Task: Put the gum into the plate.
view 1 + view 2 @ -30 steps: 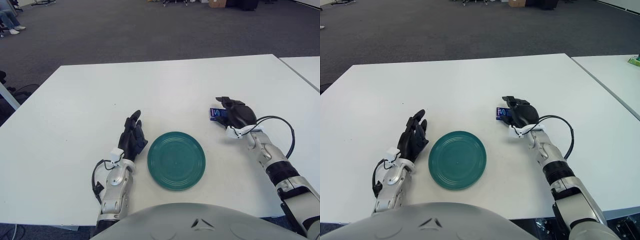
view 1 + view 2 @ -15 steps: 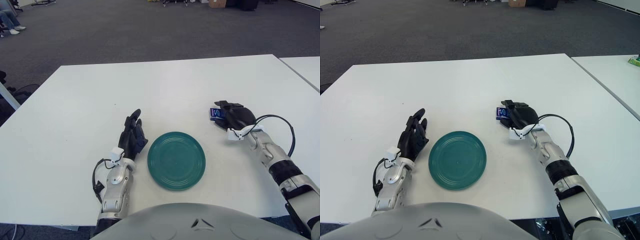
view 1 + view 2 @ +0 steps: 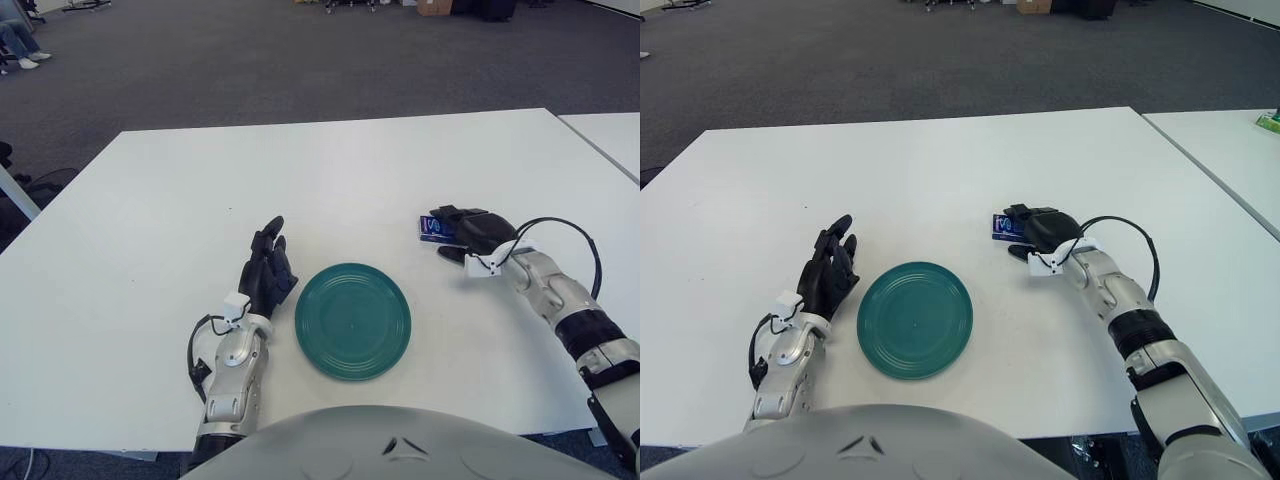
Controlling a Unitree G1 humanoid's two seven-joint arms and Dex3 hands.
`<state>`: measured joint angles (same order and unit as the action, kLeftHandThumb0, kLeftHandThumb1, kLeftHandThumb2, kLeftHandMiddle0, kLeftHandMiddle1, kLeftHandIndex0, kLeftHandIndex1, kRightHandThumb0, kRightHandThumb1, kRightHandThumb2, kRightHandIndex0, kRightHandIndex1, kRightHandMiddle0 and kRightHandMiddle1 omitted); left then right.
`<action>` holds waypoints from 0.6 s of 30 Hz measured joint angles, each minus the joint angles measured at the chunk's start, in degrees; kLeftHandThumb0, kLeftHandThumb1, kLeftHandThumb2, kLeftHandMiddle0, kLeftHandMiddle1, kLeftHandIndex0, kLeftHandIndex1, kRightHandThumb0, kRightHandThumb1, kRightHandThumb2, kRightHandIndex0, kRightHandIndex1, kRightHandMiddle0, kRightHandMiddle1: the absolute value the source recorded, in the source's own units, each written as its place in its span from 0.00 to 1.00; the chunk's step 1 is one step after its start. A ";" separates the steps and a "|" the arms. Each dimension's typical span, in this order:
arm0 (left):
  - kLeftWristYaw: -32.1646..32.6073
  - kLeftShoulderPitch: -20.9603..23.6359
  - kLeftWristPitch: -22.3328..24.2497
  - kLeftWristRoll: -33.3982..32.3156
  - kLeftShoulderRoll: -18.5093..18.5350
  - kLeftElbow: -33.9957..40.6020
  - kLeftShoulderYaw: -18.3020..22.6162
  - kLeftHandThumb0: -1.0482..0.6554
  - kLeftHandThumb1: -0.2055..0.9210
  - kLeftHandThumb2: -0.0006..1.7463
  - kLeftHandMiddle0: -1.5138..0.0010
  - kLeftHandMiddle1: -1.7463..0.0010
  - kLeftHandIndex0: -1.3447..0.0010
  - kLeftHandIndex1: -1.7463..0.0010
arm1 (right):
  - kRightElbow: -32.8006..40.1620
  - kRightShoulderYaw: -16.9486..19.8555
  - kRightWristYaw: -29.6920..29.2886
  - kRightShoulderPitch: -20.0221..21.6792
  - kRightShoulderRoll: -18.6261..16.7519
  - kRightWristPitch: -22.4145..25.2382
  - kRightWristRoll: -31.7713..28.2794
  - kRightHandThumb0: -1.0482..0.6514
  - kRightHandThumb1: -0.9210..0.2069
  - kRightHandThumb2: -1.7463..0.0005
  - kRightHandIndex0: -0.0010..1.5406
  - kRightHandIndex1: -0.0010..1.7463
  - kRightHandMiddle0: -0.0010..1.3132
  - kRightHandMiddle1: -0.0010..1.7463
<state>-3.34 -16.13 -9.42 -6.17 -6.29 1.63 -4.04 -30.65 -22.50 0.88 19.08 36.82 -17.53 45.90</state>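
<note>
Lowering our right hand (image 3: 462,232) flatter over the small blue gum pack (image 3: 432,229) on the white bench (image 3: 150,230), fingers curling round it, not lifted; round green plate (image 3: 352,320) empty; left hand (image 3: 265,272) spread beside plate.

The plate (image 3: 352,320) at lower centre is plain teal with faint concentric rings. The gum (image 3: 433,229) pack, right of centre, is dark blue with white lettering. Both hands are black; the worktop (image 3: 300,180) is white, the floor (image 3: 250,60) grey.
</note>
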 measured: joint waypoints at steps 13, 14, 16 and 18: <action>1.90 0.04 0.00 -0.03 -0.01 0.44 -0.46 0.06 1.00 0.50 0.82 0.99 1.00 0.62 | -0.65 0.00 3.58 1.85 0.12 0.63 -1.35 0.11 0.00 0.55 0.38 0.27 0.03 0.64; 2.06 0.04 0.01 -0.09 -0.01 0.54 -0.47 0.06 1.00 0.50 0.82 0.99 1.00 0.62 | -1.01 -0.02 3.18 2.05 0.04 0.54 -1.35 0.12 0.00 0.55 0.37 0.39 0.05 0.71; 2.32 0.03 0.01 -0.20 -0.01 0.77 -0.49 0.06 1.00 0.50 0.82 1.00 1.00 0.62 | -1.80 -0.14 2.31 2.50 -0.16 0.29 -1.33 0.13 0.00 0.56 0.35 0.59 0.07 0.81; 2.57 0.03 0.02 -0.27 -0.01 1.03 -0.54 0.07 1.00 0.50 0.83 1.00 1.00 0.62 | -2.59 -0.29 1.22 3.03 -0.36 0.15 -1.32 0.14 0.00 0.57 0.36 0.75 0.13 0.90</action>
<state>-0.77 -16.10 -9.40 -6.44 -6.30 2.65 -4.59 -33.25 -22.79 2.10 22.11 36.46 -17.38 44.57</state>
